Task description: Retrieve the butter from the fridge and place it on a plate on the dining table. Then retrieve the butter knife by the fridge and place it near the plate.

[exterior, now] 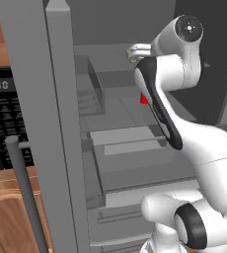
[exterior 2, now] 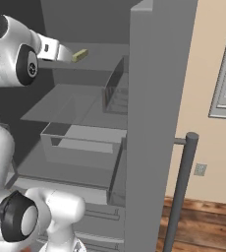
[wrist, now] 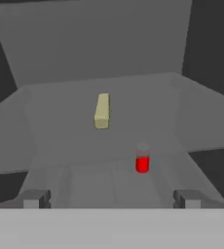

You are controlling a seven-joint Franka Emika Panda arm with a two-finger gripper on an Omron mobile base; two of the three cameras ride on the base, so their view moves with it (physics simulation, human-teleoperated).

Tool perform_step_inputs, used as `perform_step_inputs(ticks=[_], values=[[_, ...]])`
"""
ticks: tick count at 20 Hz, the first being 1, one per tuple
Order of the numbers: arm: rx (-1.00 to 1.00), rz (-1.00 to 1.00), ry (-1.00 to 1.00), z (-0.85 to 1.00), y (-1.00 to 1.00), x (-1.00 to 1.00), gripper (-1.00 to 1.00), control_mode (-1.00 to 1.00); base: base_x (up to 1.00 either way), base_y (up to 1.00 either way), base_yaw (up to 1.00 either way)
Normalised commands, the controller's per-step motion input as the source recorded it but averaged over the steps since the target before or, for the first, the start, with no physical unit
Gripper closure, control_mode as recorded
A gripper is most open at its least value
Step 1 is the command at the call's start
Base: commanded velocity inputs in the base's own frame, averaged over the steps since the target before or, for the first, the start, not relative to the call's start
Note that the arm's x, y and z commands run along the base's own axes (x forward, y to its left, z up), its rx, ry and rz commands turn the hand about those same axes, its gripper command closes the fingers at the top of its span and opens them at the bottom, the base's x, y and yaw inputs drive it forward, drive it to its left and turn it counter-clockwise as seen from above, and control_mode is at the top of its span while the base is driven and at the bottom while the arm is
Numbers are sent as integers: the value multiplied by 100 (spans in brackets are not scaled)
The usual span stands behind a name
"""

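Observation:
The fridge (exterior: pixel 36 99) (exterior 2: pixel 154 123) stands with both doors swung open, and my arm reaches into it. The butter (wrist: pixel 102 111) (exterior 2: pixel 79 55), a small pale yellow stick, lies on the upper grey shelf (wrist: pixel 60 126). My gripper (wrist: pixel 110 199) (exterior 2: pixel 68 55) (exterior: pixel 132 53) is open just short of the butter, at shelf height, with nothing between its fingers (wrist: pixel 33 198). In the hand view the butter sits straight ahead, slightly left of centre. The plate, the dining table and the butter knife are out of view.
A small red upright container (wrist: pixel 142 163) (exterior: pixel 143 99) stands below and right of the butter, nearer me. A clear drawer bin (exterior 2: pixel 80 142) and door bins (exterior 2: pixel 115 88) lie lower. Door handles (exterior: pixel 24 197) (exterior 2: pixel 181 192) flank the opening. A black microwave (exterior: pixel 2 123) is at left.

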Motion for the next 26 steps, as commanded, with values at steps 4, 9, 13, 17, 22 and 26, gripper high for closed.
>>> perform_step_inputs(ticks=[4, 9, 13, 17, 22, 26], values=[[-3, 0, 1, -18, 0, 65, -100, -100, 0, 0, 0], [-1, 0, 0, -3, 0, 59, -100, -100, 0, 0, 0], [0, 0, 3, -16, 0, 60, -100, -100, 0, 0, 0], [0, 0, 7, -6, 0, 56, -100, -100, 0, 0, 0], [0, 0, 7, -3, 0, 57, -100, -100, 0, 0, 0], [0, 0, 5, 0, 0, 57, -100, -100, 0, 0, 0]])
